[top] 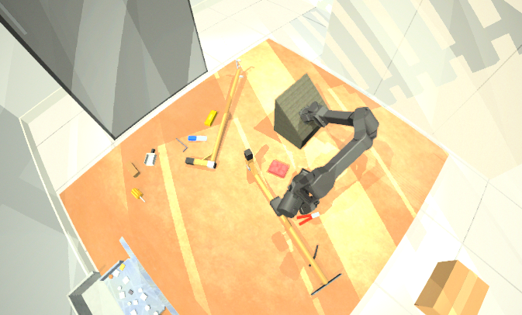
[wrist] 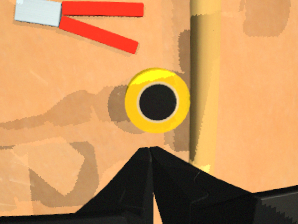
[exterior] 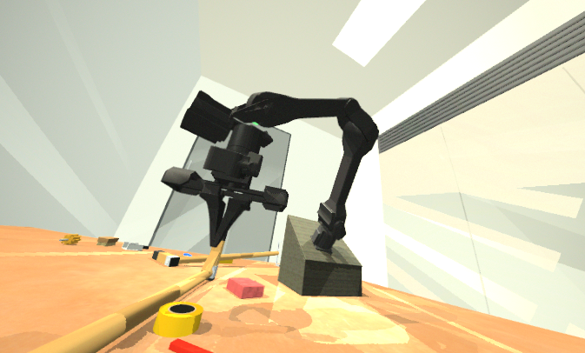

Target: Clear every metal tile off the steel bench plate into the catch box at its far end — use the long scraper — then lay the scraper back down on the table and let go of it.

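My gripper [exterior: 216, 243] [wrist: 149, 156] is shut and empty, pointing down above the table beside the long scraper's shaft. The long scraper [top: 305, 250] [exterior: 150, 304] [wrist: 206, 75] lies on the table, with a dark crosswise blade [top: 335, 278] at one end and a black block [top: 248, 154] at the other. In the top view, the steel bench plate [top: 137, 272] is at the lower left, with several small tiles, such as a white tile [top: 126, 280], scattered on it. The grey catch box [top: 75, 294] adjoins its left end. The hand hides part of the shaft there.
A roll of yellow tape [exterior: 176, 325] [wrist: 157, 126] lies against the shaft. Red-handled pliers [top: 306, 220] [wrist: 102, 9] and a red block [top: 278, 168] [exterior: 245, 288] are near. Another long-handled tool [top: 226, 114] lies farther back, with small tools beyond. The arm stands on a dark wedge [top: 294, 105] [exterior: 329, 278].
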`<state>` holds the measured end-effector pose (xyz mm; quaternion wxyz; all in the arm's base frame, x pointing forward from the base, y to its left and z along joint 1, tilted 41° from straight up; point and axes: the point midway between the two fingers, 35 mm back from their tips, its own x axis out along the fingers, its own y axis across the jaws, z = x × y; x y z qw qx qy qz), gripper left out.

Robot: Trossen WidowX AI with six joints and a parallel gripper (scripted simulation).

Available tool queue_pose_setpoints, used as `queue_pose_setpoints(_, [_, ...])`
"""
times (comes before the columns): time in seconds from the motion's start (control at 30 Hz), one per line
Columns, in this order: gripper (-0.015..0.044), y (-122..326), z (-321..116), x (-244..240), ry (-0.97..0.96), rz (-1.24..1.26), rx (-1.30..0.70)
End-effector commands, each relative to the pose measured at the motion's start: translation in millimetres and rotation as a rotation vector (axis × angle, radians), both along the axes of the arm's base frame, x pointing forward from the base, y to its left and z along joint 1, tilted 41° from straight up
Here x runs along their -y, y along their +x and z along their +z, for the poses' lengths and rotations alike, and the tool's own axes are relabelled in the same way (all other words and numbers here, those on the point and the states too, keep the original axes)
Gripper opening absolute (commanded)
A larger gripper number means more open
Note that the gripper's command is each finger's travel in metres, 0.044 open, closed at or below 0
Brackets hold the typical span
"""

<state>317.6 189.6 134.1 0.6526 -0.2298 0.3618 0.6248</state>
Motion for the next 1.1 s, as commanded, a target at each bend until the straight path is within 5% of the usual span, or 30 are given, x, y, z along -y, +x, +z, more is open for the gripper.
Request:
queue_pose_setpoints(0.0, [0.0000,0.2,-10.8,-5.9,-0.005,-0.005,-0.010])
queue_pose_setpoints(1.07, [0.0000,-14.6,-65.6,-55.1,0.008,-0.006,-0.013])
